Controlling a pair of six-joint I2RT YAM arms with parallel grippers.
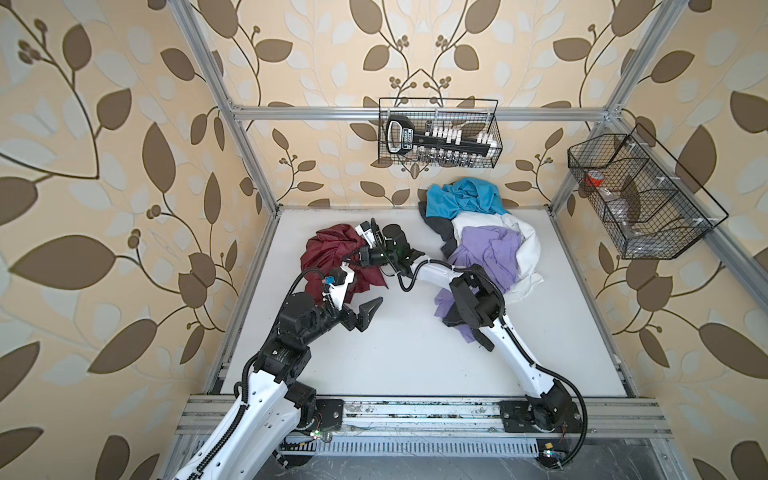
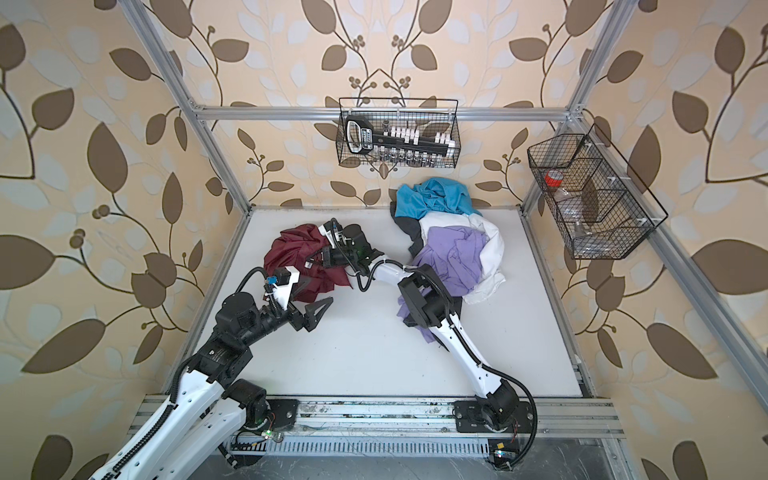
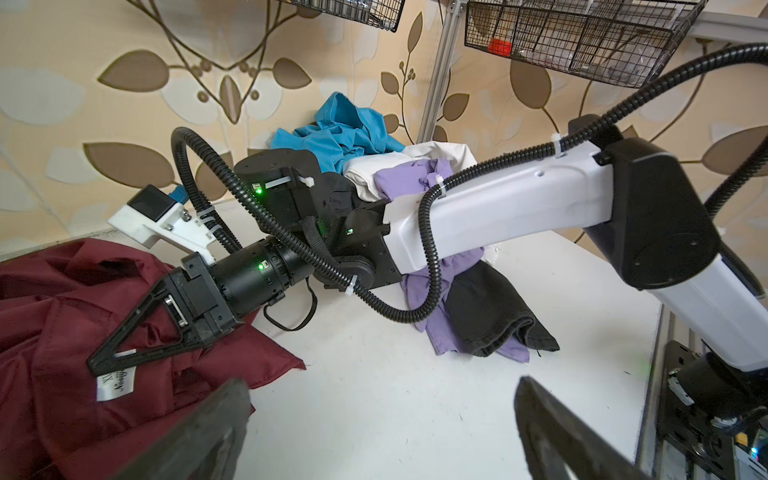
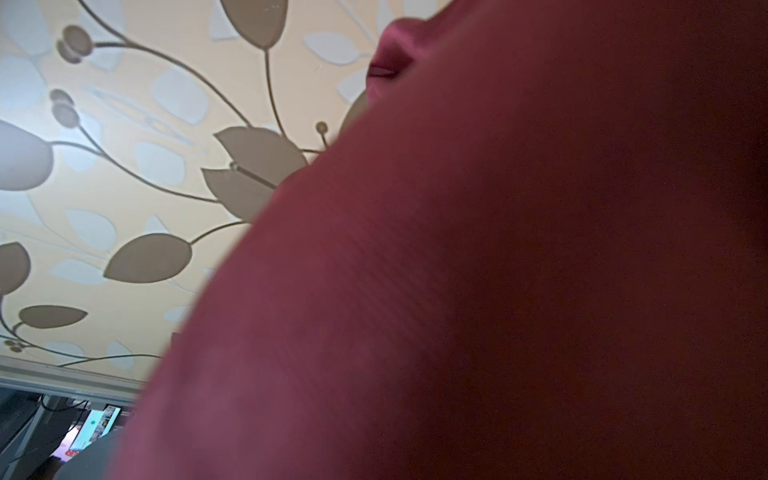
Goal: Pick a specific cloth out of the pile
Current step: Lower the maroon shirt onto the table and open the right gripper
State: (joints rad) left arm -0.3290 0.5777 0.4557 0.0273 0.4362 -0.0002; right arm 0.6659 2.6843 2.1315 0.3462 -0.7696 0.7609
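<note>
The cloth (image 1: 324,253) (image 2: 286,249) is a crumpled dark maroon garment on the left of the white table, apart from the pile (image 1: 486,245) (image 2: 453,245). Its white label (image 3: 116,384) faces up. My right arm reaches across from the right. The right gripper (image 1: 347,262) (image 3: 93,365) has its tip down on the cloth beside the label; I see it side-on, so the gap between its fingers is hidden. Maroon fabric (image 4: 498,249) fills most of the right wrist view. My left gripper (image 1: 365,316) (image 3: 382,382) hangs open over bare table, just in front of the cloth.
The pile holds turquoise (image 1: 461,199), white, lavender (image 1: 490,249) and dark grey garments, and the right arm's elbow (image 1: 473,299) sits over its near end. Wire baskets hang on the back wall (image 1: 438,133) and the right frame (image 1: 640,195). Bare table (image 1: 395,361) lies in front.
</note>
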